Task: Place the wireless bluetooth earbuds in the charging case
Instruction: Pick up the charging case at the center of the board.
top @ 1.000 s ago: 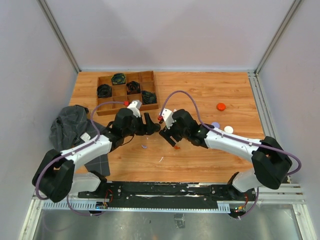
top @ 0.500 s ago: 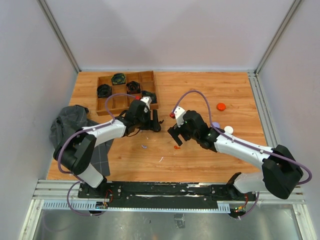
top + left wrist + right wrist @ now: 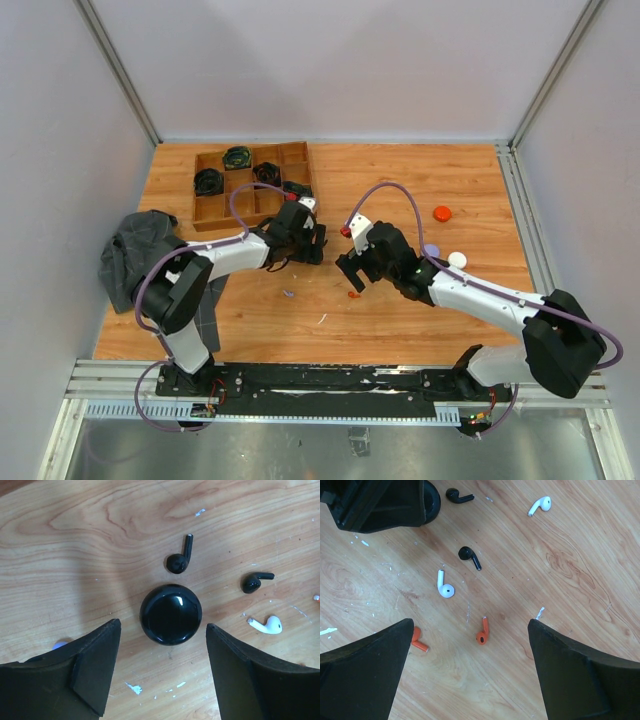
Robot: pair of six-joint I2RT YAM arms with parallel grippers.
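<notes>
Black charging case (image 3: 171,614) shown untouched between spread jaws of left gripper (image 3: 163,626); orange earbuds (image 3: 481,632) seen right of case, beneath wide-open right gripper (image 3: 470,623).

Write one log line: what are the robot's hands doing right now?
left gripper: open, jaws either side of case, untouched | right gripper: open, empty, over orange earbuds | case: looks shut | earbuds: loose on table

The far right of the desk (image 3: 470,180) is bare wood, with room to pass. The tray (image 3: 208,210) fills the far left, and the cloth (image 3: 140,250) fills the left side. Pucks (image 3: 442,213) sit on the right. The left tool (image 3: 163,625) and right tool (image 3: 471,623) crowd the middle, over scattered buds (image 3: 445,587).
</notes>
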